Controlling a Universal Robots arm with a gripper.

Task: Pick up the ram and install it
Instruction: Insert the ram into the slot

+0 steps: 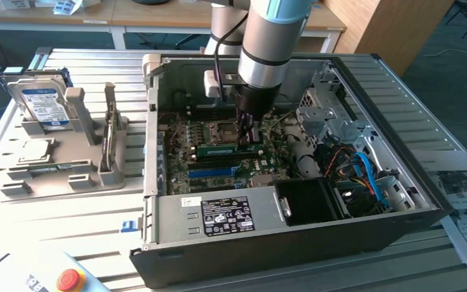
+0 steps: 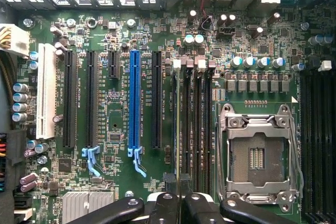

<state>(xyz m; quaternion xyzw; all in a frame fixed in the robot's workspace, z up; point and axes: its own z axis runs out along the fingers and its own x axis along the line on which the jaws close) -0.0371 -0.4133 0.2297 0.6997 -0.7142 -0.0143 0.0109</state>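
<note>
Your pincer (image 2: 178, 206) is nearly shut, its two fingers pinching the ram (image 2: 177, 129). You see the ram edge-on as a thin line running along the memory slots (image 2: 195, 129), just beside the processor socket (image 2: 258, 153). So the pick-up looks done and you are at the install step; whether the stick's lower edge sits in a slot yet cannot be told. As I judge it, seating calls for keeping the stick square along one slot and pressing evenly, straight down. Farther off, at the exterior view's left, the hard drive (image 1: 43, 106) stands in its grey holder (image 1: 55, 182), outside the computer case (image 1: 298, 249).
</note>
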